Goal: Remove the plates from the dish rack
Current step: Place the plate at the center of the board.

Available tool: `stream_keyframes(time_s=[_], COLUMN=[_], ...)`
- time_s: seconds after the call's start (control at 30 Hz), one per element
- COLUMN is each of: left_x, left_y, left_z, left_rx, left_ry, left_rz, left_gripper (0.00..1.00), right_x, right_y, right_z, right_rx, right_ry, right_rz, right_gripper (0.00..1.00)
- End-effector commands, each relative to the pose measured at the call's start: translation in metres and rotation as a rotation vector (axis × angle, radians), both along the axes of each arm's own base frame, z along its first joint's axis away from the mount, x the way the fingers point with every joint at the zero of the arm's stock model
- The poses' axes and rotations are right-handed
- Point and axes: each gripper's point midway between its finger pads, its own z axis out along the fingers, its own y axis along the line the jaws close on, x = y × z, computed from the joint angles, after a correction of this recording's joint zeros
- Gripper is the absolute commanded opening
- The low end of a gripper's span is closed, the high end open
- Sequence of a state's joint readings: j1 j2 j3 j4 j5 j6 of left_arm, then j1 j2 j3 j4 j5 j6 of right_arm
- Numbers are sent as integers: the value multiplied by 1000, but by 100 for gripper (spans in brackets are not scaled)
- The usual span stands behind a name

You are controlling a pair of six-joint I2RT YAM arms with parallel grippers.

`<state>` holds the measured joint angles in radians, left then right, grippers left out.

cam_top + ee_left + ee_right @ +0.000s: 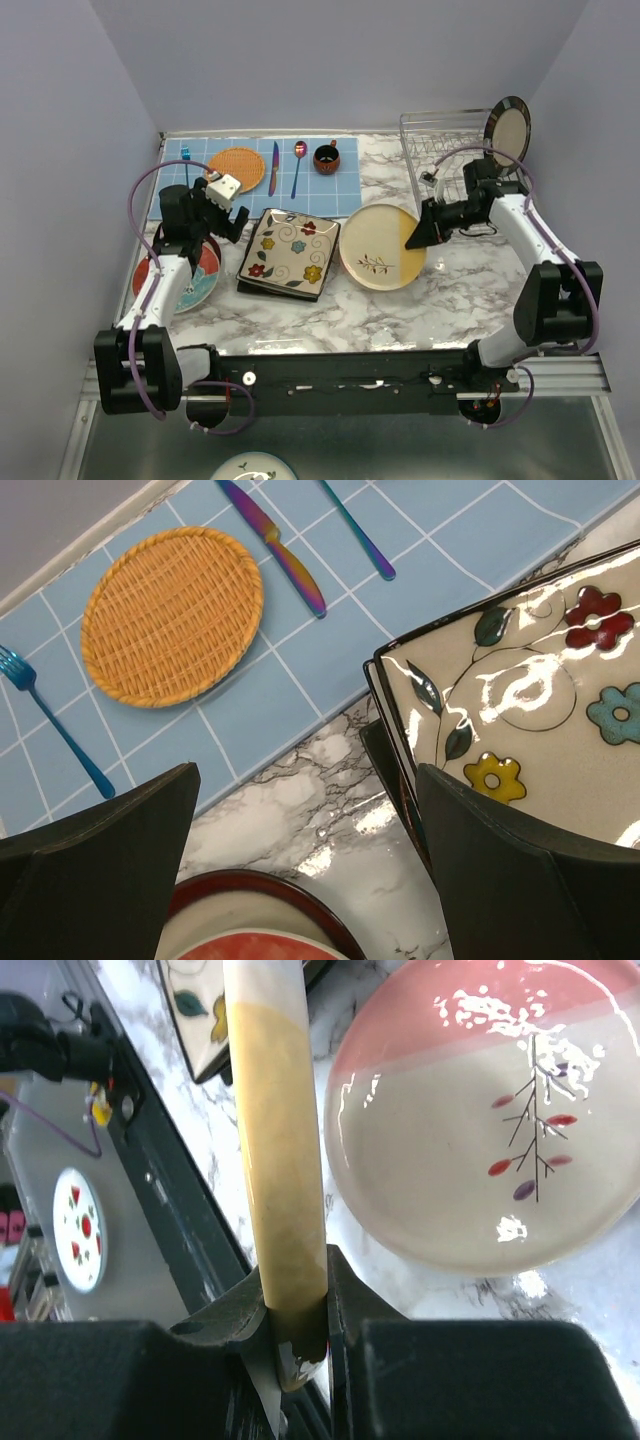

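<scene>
Now your right gripper (295,1305) is clamping the rim of a cream-yellow plate (280,1150), holding it on edge, probably because plates stand upright in the dish rack (440,145), above the pink-and-cream plate (480,1160) it seems meant to join. Your left gripper (305,870) is hovering wide apart beside the flowered square plate (540,680). One dark-rimmed plate (507,128) is standing in the rack.

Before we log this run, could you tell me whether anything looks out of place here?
A small round patterned dish lies below the table's near edge, off the marble top. The stack of square plates sits skewed to the table edges. Nothing looks spilled or broken.
</scene>
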<state>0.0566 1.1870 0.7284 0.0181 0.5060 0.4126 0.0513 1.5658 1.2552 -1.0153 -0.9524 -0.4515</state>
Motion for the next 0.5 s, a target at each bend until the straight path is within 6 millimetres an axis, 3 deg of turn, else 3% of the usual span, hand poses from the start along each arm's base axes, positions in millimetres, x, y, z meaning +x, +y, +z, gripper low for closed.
stream_keyframes(time_s=[0.0,0.03,0.07,0.1,0.3,0.47], left_x=[-2,-1,-1,0,4,9], left_y=[-1,0,0,1,3,13], left_z=[8,10,11,12,14,8], left_rx=[3,6,5,5,-1,33], left_ry=[-18,-23,-22,-22,0,34], left_rz=[19,23,25,32,65,107], left_gripper=[98,98,98,98,99,98], right_x=[11,10,2,8,1,-3], right_y=[16,17,19,20,23,9], right_z=[16,20,10,13,14,9], right_rx=[176,192,212,228,307,371], right_ry=[-97,-119,-69,-118,-181,-131], right_rz=[-66,-75,-91,-98,-151,-227], right_gripper=[1,1,1,1,1,1])
